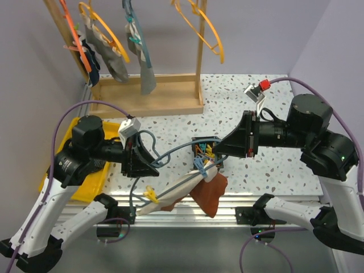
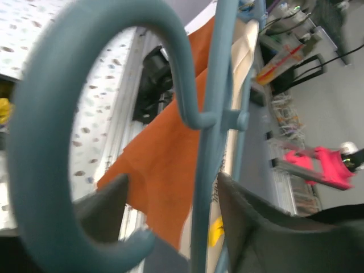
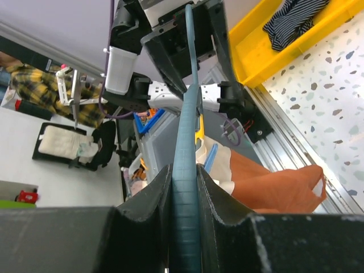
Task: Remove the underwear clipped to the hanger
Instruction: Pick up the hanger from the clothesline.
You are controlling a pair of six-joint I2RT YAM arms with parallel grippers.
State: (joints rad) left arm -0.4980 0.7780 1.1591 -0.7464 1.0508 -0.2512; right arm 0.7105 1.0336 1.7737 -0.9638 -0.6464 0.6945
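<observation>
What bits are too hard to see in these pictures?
- Top view: yellow plastic tray, mostly hidden under the left arm.
- Left wrist view: blue-grey plastic hanger blurred; rust-brown cloth briefs partly behind it.
- Right wrist view: briefs partly hidden behind the right end effector.

Hanger [image 1: 170, 154] up in the air, between both arms.
It spans from the left gripper [image 1: 149, 162] to the right gripper [image 1: 219, 149], with the underwear [image 1: 207, 193] hanging below it. A bin [image 1: 68, 133] sits at the left, a rack [image 1: 153, 102] behind it.

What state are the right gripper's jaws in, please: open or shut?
Shut on the blue hanger. The right wrist view shows the jaws of the right gripper pressed against both sides of it.
</observation>
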